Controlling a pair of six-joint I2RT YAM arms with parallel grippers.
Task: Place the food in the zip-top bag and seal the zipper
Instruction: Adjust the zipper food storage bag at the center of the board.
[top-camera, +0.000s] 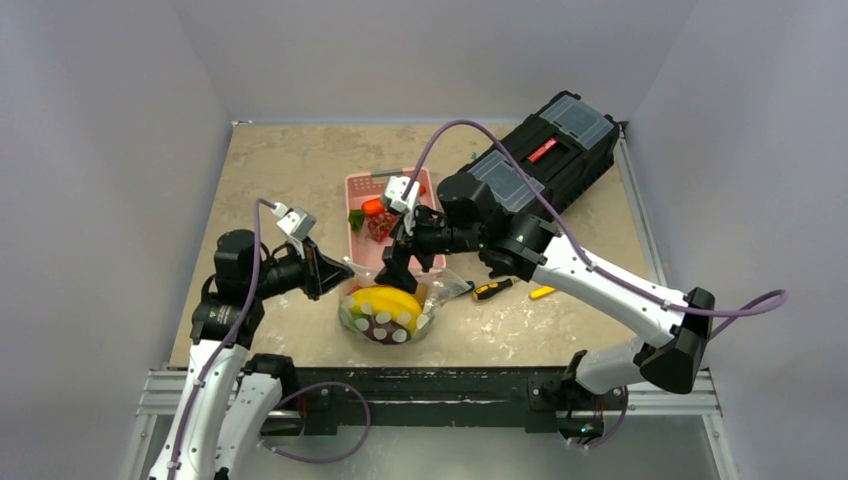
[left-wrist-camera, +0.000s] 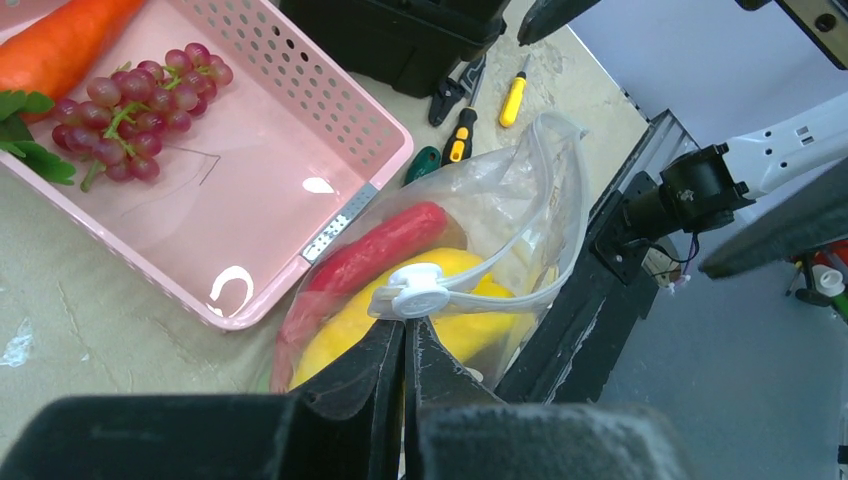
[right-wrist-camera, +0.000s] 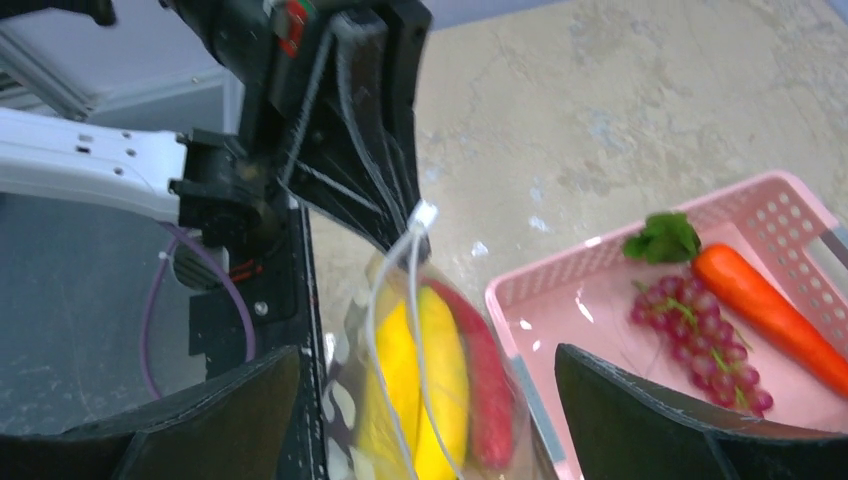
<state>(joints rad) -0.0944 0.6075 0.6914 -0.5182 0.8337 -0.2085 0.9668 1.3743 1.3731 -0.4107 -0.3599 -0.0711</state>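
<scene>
The zip-top bag (top-camera: 385, 318) stands by the table's near edge, mouth up, with its white-spotted bottom showing. Inside it are a yellow banana bunch (left-wrist-camera: 455, 318) and a long red piece (left-wrist-camera: 378, 250). My left gripper (left-wrist-camera: 405, 335) is shut on the bag's mouth edge just below the white slider (left-wrist-camera: 415, 291) of the zipper (left-wrist-camera: 550, 215). My right gripper (right-wrist-camera: 428, 352) hangs wide open over the bag (right-wrist-camera: 430, 390), holding nothing. Dark-red grapes (left-wrist-camera: 140, 100) and an orange carrot (left-wrist-camera: 60, 45) lie in the pink basket (left-wrist-camera: 250, 200).
The basket (top-camera: 358, 182) sits just behind the bag. A black toolbox (top-camera: 545, 150) fills the back right. Black-and-yellow-handled (top-camera: 495, 290) and yellow-handled (top-camera: 541, 292) screwdrivers lie right of the bag, and a green-handled one (left-wrist-camera: 422, 165) touches it. The table's near edge is close.
</scene>
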